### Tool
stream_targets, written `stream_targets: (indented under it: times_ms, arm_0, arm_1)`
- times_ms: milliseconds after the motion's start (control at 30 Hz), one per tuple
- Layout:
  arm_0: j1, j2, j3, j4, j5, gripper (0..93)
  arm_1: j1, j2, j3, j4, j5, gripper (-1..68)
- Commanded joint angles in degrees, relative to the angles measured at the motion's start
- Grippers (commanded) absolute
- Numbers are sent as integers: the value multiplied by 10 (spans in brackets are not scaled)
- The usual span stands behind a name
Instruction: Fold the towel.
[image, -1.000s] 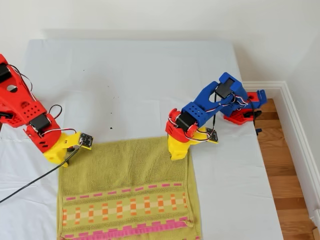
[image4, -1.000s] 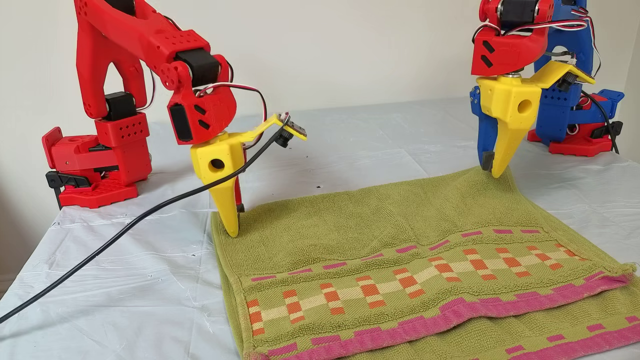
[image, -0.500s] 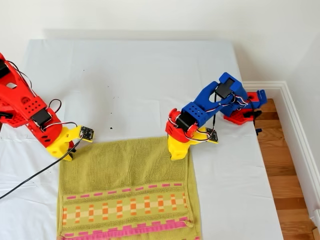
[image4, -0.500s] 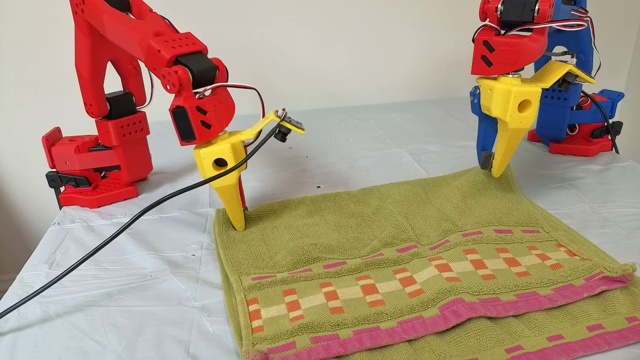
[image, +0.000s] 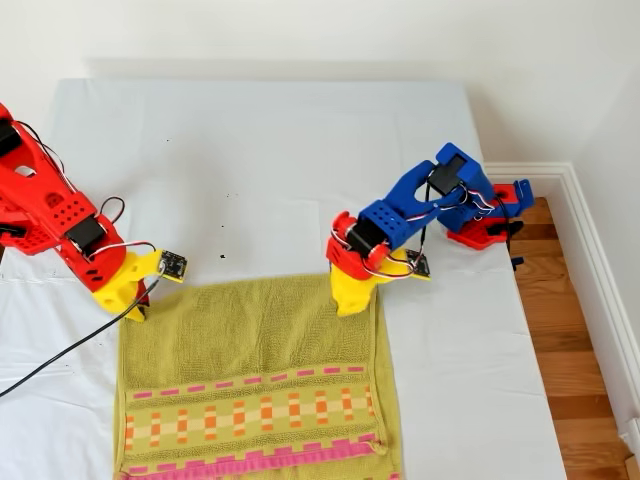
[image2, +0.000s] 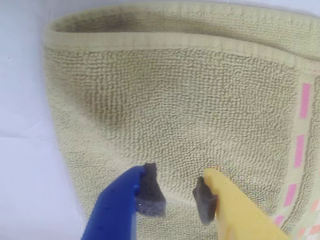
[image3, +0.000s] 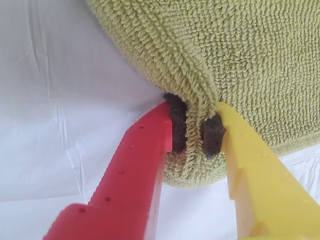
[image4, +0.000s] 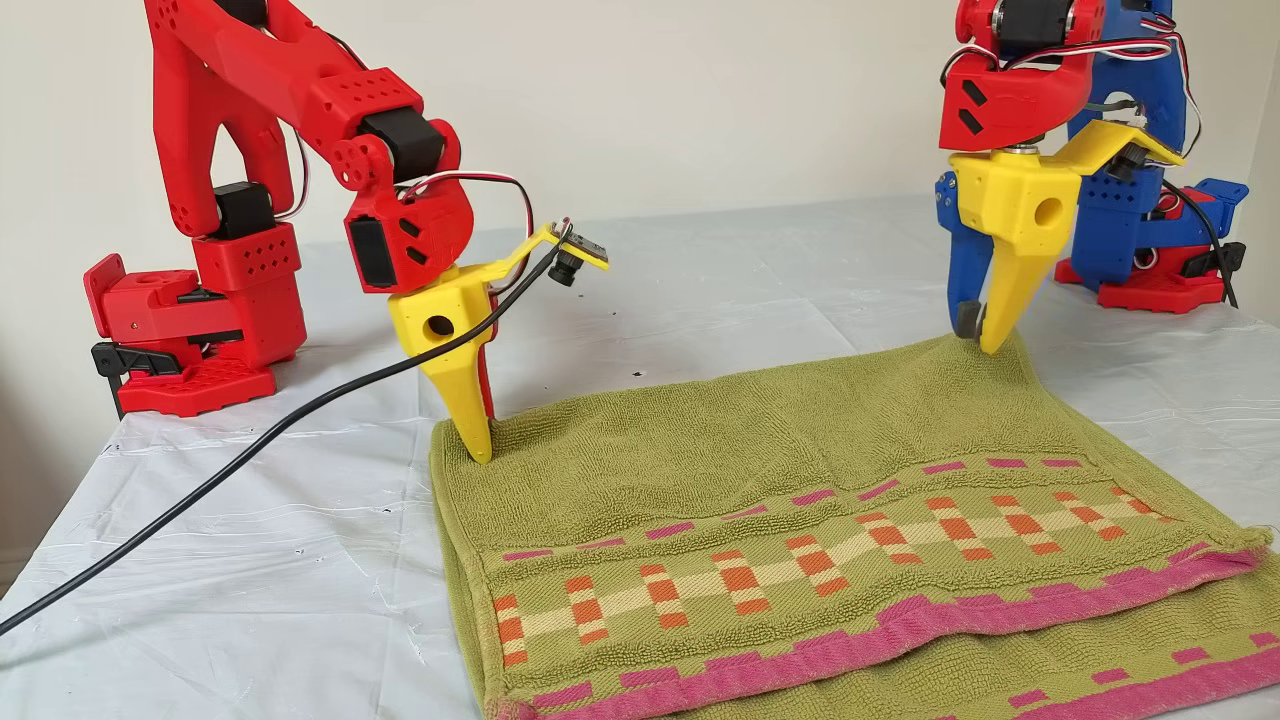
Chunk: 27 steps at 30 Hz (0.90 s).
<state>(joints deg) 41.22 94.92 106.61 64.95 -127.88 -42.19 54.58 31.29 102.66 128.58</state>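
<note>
Two grippers stand at the far fold of the towel, which lies folded on the white sheet with its pink borders and orange band toward the exterior view's bottom edge. We note my second gripper, red and yellow, clamped on the towel's corner at the exterior view's left, cloth pinched between both pads. My first gripper, blue and yellow, sits over the corner at the exterior view's right, jaws parted, nothing between them. A black cable trails across the sheet
</note>
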Motion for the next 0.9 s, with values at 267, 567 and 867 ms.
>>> stream_targets:
  times_ms: [267,567,867]
  arm_0:
    - [-24,185,78,150,25,14]
    - [-80,87,-8,154,106,14]
    - [-86,25,-47,142,116,14]
  arm_1:
    - [25,130,162,5,38,501]
    - [41,103,114,5,25,500]
    - [70,69,59,5,5,526]
